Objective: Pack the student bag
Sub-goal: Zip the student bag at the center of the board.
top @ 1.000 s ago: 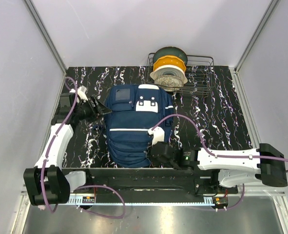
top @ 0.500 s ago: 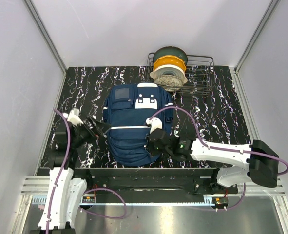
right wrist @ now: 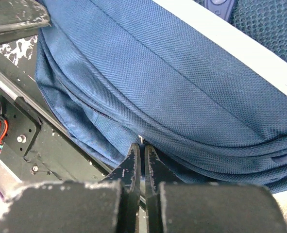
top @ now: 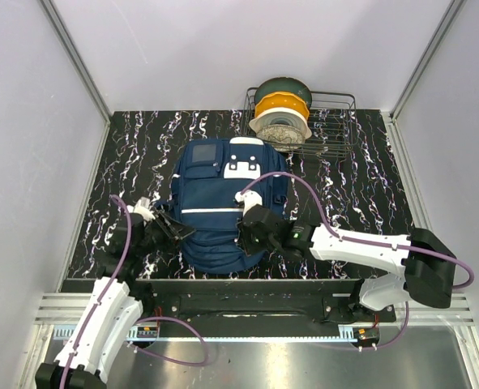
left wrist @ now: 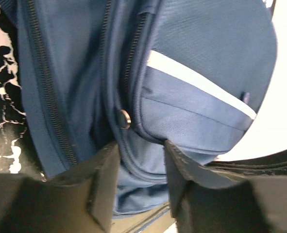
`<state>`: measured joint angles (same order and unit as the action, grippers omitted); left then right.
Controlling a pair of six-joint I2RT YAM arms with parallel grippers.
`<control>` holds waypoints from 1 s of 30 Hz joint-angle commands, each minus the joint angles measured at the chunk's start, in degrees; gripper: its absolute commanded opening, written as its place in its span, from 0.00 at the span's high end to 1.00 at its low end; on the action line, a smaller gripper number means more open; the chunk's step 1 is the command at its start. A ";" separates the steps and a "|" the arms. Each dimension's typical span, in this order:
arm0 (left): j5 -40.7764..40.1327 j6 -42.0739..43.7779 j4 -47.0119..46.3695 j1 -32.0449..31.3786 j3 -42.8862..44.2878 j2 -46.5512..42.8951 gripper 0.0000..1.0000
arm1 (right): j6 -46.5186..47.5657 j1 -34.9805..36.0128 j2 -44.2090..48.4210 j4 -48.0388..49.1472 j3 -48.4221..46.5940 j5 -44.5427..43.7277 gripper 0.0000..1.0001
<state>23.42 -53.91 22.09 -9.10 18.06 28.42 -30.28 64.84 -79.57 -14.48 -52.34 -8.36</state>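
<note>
The student bag (top: pixel 221 198), navy with white patches and a thin white stripe, lies flat in the middle of the marbled table (top: pixel 361 186). My left gripper (top: pixel 182 232) is at the bag's lower left side. In the left wrist view its fingers (left wrist: pixel 104 179) stand apart with a fold of the bag (left wrist: pixel 192 39) filling the gap of the gripper (left wrist: pixel 142 160), below a metal snap (left wrist: pixel 125 118). My right gripper (top: pixel 243 237) rests on the bag's lower right part. Its jaws (right wrist: pixel 143 150) are shut, with a small metal zipper pull (right wrist: pixel 142 140) at the tips under a seam of the bag (right wrist: pixel 172 68).
A wire basket (top: pixel 336 134) at the back right holds stacked dishes (top: pixel 281 113). The black base rail (top: pixel 247 293) runs along the near edge just below the bag. White walls close in the table on three sides.
The left arm drew back toward the near edge and its gripper came to the bag's lower left side, closing on a fold. The right gripper slid left and farther along the bag's lower part.
</note>
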 commanded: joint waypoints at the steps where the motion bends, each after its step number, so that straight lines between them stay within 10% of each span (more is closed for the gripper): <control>1: 1.63 -1.91 -13.47 -1.18 -0.05 3.81 0.83 | 1.28 -1.38 1.61 5.96 -1.19 -1.39 1.00; 4: -0.30 0.46 -12.69 -1.27 1.88 6.46 1.00 | 2.16 -1.38 3.71 3.77 0.74 -3.06 1.00; 11: -5.49 9.96 -0.03 0.66 14.36 8.84 1.00 | 3.12 -7.09 8.63 -0.28 6.63 -6.67 1.00; 30: 11.82 21.65 9.47 25.18 19.11 9.63 1.00 | 7.34 -20.37 12.86 -0.11 9.10 -4.47 1.00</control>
<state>37.12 -36.95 35.14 13.26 32.58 38.65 -26.98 47.62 -68.86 -9.43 -43.48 -1.91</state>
